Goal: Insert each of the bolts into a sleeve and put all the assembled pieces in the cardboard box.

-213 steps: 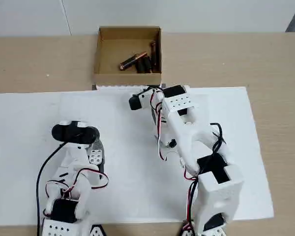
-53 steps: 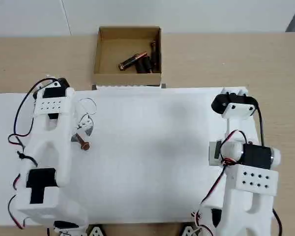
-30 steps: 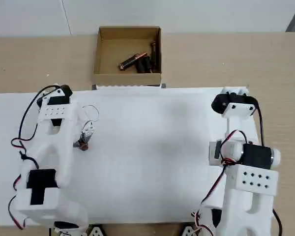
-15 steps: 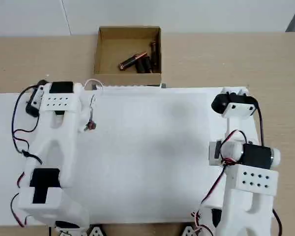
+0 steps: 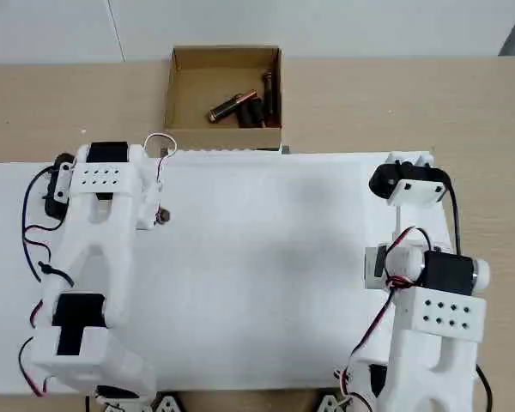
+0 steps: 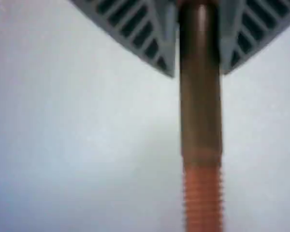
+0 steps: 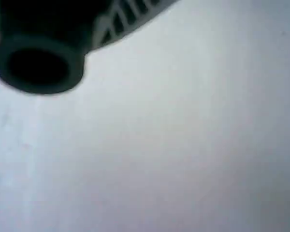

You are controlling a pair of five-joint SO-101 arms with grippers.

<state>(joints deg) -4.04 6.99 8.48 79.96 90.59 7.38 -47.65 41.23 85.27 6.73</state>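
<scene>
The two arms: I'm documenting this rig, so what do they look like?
The left arm and right arm are white plastic with black servo motors at the joints and a block of round holes each. Black, red and white cables loop along them. The left end effector has grey fingers with dark ribbed slots.

Copper bolt [image 6: 200, 121], black sleeve [image 7: 37, 65], brown cardboard box [image 5: 219, 137], white sheet [image 5: 266, 275], tan table [image 5: 395, 103]
</scene>
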